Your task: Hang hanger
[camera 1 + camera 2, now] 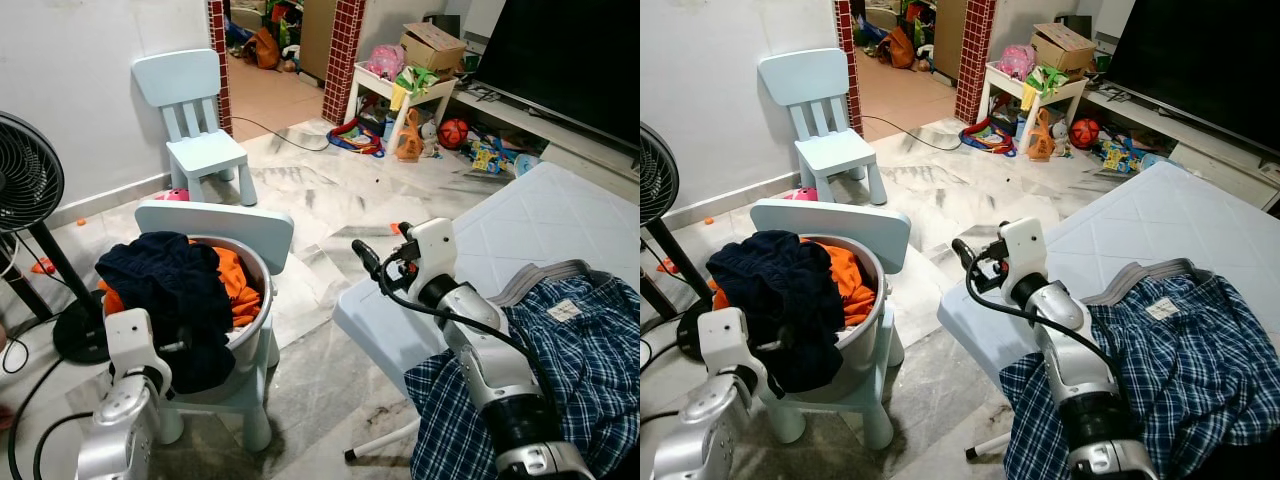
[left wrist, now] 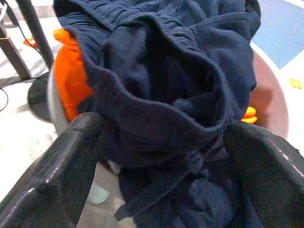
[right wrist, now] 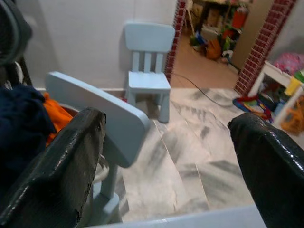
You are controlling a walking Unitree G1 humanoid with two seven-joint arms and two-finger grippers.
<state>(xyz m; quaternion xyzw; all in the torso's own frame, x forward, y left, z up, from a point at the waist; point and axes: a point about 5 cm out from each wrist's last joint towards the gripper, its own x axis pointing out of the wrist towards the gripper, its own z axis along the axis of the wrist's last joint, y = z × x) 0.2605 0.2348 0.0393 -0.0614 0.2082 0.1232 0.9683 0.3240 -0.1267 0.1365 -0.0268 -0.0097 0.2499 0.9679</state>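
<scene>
1. The right end effector (image 3: 166, 156) is hovering with its two black fingers (image 3: 57, 166) spread wide and nothing between them, raised just past the near corner of the white folding table.
2. Behind that end effector, along its arm, a pair of blue plaid shorts (image 1: 560, 370) is lying spread on the table.
3. The left end effector (image 2: 161, 156) is also standing open, its fingers (image 2: 52, 171) straddling a fold of the dark navy garment (image 2: 161, 85) without clamping it; the cloth is sitting right in front of the fingertips.
4. That navy garment is hanging over the rim of a grey basket (image 1: 255, 320), with orange clothing (image 1: 232, 275) packed beside it, farther from the left end effector.
5. The basket is resting on a small pale blue chair (image 1: 225, 225).
6. Well beyond both end effectors, a second pale blue chair (image 1: 200, 110) is standing by the wall.
7. I cannot make out a hanger anywhere.
</scene>
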